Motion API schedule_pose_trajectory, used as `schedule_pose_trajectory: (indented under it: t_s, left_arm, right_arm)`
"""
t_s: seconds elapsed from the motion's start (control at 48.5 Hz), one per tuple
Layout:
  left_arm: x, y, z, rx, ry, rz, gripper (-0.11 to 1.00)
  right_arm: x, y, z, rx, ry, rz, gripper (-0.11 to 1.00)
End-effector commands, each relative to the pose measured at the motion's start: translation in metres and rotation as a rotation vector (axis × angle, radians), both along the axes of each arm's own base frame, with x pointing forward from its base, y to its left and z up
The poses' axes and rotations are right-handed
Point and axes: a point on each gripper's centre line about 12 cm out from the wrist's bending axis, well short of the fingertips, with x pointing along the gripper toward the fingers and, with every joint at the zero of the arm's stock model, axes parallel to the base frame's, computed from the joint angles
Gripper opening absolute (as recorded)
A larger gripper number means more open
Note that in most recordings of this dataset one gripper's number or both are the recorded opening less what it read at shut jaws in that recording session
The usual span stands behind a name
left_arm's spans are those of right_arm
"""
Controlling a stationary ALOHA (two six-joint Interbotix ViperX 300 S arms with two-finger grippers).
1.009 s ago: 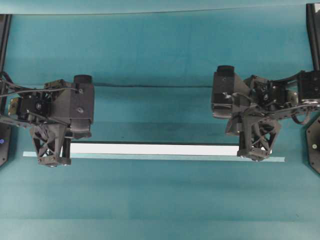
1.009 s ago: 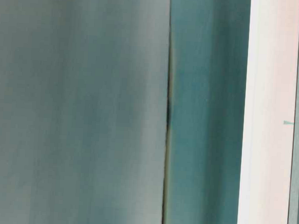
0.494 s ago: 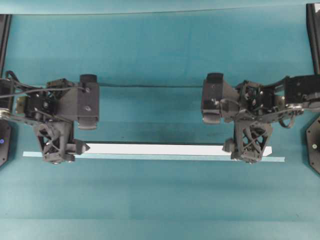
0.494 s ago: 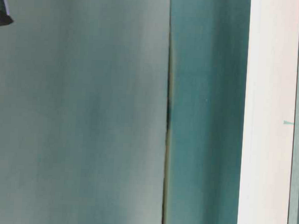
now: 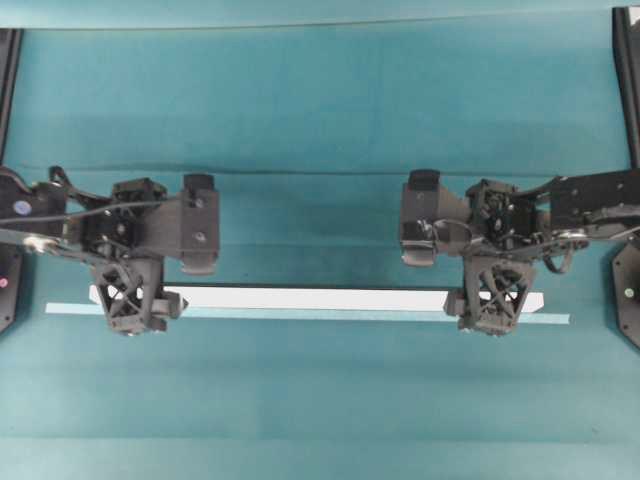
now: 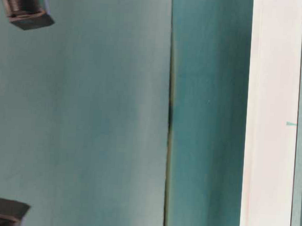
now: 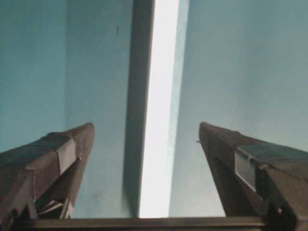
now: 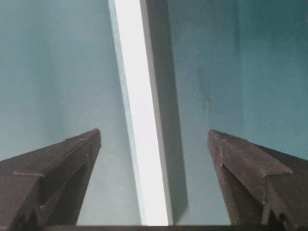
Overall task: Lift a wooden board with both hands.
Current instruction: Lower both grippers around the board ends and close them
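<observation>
Overhead: wooden board (image 5: 310, 298) spans both arms; wrist cams: left gripper (image 7: 147, 139), right gripper (image 8: 154, 144) spread wide, unheld.

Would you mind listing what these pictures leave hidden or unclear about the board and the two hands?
- Overhead view: the left hand and right hand cover parts of the wooden board beneath them.
- Wrist views: the board's near end is cut off by the bottom edge.
- Table-level view: the board runs past the top and bottom edges; only two blurred dark parts show at the left edge.
</observation>
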Motion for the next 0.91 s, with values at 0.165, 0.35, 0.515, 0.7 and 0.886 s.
schedule_pose_trajectory:
  t_s: [0.165,0.35,0.515,0.7,0.886]
  left_arm:
    - [0.009,-0.006,-0.012,-0.001,-0.044,-0.020,0.97]
    - [0.009,-0.009,-0.020,-0.002,-0.025,-0.028,0.97]
    - [0.010,-0.012,-0.024,-0.007,-0.032,-0.030,0.97]
    - [0.007,-0.012,-0.038,-0.013,-0.025,-0.020,0.97]
    - [0.003,-0.011,-0.051,-0.013,-0.026,-0.019,0.97]
  right_arm:
    - [0.003,0.006,-0.019,0.003,-0.004,0.011,0.93]
    - [0.006,0.010,-0.028,0.001,0.006,0.023,0.93]
    - [0.008,0.010,-0.034,0.000,0.008,0.026,0.93]
    - [0.007,0.011,-0.044,-0.002,0.011,0.026,0.93]
    - [0.003,0.012,-0.056,-0.004,0.015,0.025,0.93]
